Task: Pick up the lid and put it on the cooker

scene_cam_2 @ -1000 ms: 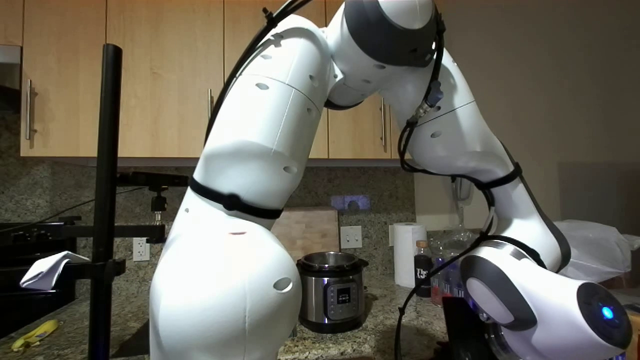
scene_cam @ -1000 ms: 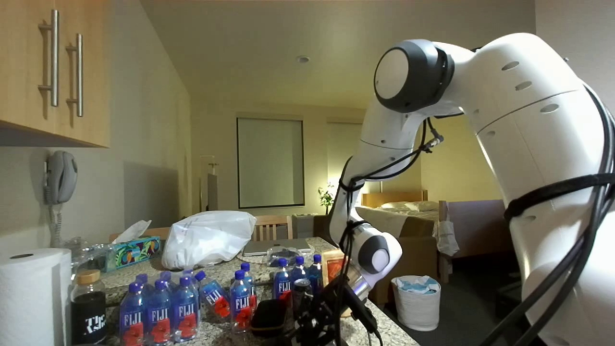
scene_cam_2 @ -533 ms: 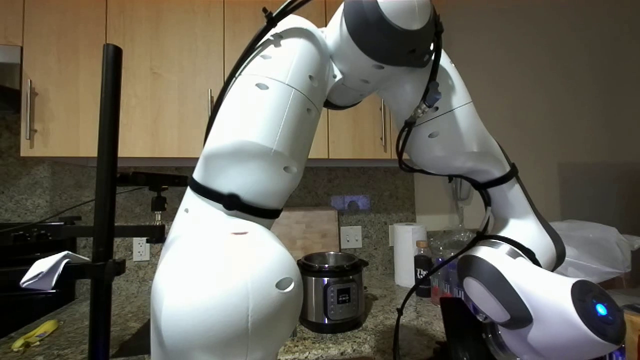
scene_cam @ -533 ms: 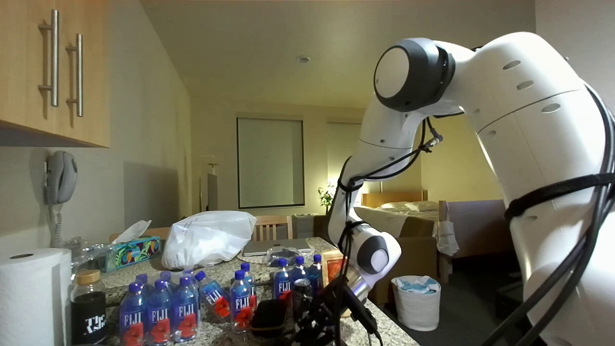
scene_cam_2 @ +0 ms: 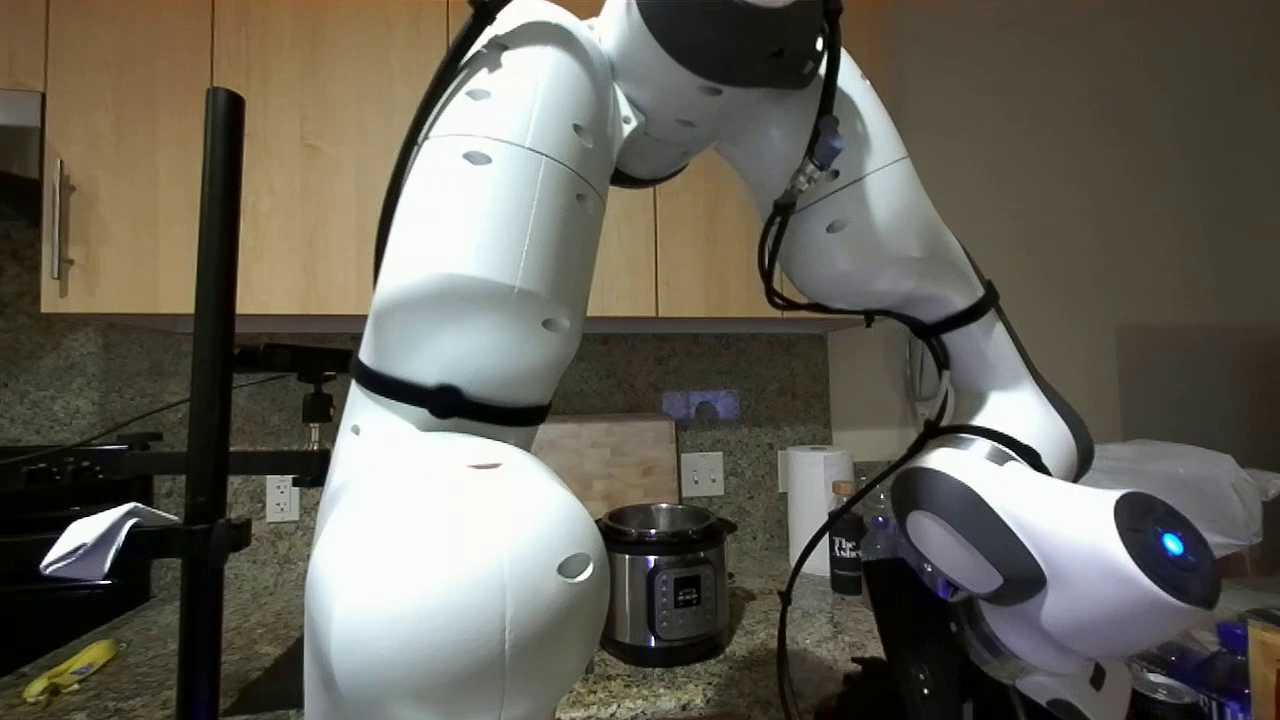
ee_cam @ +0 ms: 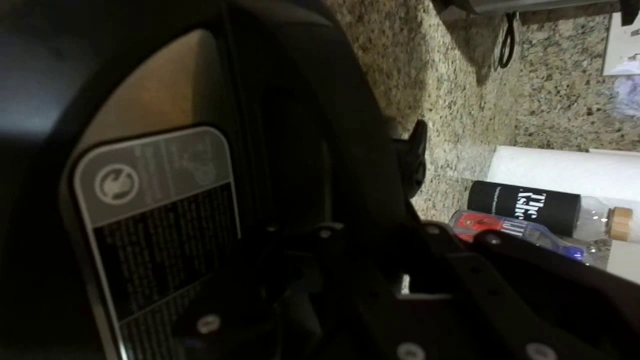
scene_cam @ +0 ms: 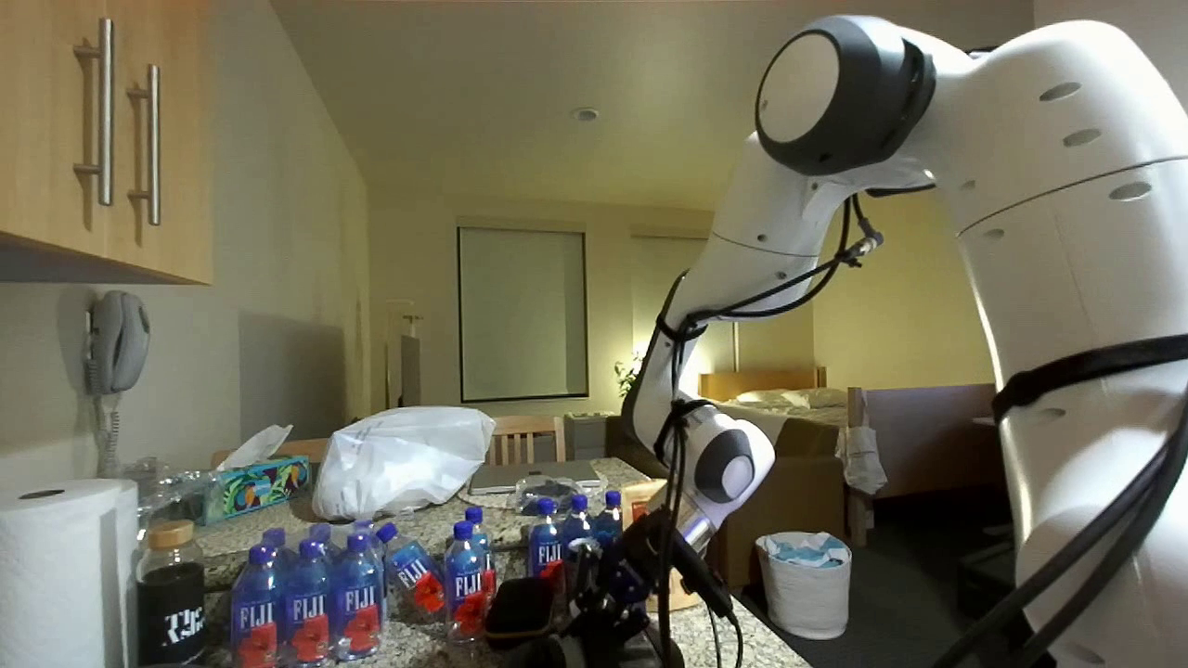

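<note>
The cooker (scene_cam_2: 664, 590) stands upright on the counter in an exterior view. Its top is open and shows the steel inner pot. The lid (ee_cam: 300, 110) is large, black and very close in the wrist view, tilted, with its thick rim and a printed label (ee_cam: 155, 235) showing. A dark rounded part of the lid (scene_cam: 650, 652) shows at the bottom edge of an exterior view, under the gripper (scene_cam: 603, 608). In the wrist view the gripper (ee_cam: 370, 235) is against the lid and appears shut on it. The fingertips are dark and mostly hidden.
Several water bottles (scene_cam: 306, 603), a black case (scene_cam: 520, 608), a black-labelled bottle (scene_cam: 171, 594) and a paper-towel roll (scene_cam: 70, 575) stand near the gripper. A white bag (scene_cam: 404, 464) lies behind. A can (scene_cam_2: 1165, 690) is beside the wrist. A black pole (scene_cam_2: 215, 400) stands near the arm's base.
The arm has risen and drawn back, with the wrist a little higher. A dark rounded part of the lid now shows under the gripper at the bottom of an exterior view.
</note>
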Motion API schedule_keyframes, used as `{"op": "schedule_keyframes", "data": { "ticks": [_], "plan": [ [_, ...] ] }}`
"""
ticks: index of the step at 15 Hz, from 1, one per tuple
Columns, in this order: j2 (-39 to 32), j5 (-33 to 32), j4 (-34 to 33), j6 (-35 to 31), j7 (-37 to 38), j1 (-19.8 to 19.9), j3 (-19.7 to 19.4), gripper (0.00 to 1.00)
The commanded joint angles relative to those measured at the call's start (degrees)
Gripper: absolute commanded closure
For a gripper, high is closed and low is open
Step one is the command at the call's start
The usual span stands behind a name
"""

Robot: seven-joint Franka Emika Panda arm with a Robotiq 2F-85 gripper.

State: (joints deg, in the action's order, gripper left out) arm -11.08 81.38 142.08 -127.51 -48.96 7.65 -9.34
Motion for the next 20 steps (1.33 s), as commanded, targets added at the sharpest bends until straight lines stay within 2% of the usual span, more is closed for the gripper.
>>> {"op": "schedule_keyframes", "data": {
  "ticks": [1,6,8,9,12,16,20],
  "plan": [
    [13.7,-2.5,6.5,0.2,1.4,0.1,-0.2,0.96],
    [26.7,-5.9,10.8,0.0,4.0,0.5,0.6,0.97],
    [29.4,-8.2,11.0,0.7,5.3,1.1,0.6,0.97],
    [23.0,-6.3,8.8,0.1,2.4,0.5,0.5,0.96],
    [26.8,-7.6,10.2,0.2,3.4,0.8,0.5,0.96],
    [26.9,-7.6,10.6,0.2,3.4,0.8,0.5,0.97],
    [28.2,-9.8,9.0,0.4,8.7,-1.1,3.8,0.97]
  ]
}}
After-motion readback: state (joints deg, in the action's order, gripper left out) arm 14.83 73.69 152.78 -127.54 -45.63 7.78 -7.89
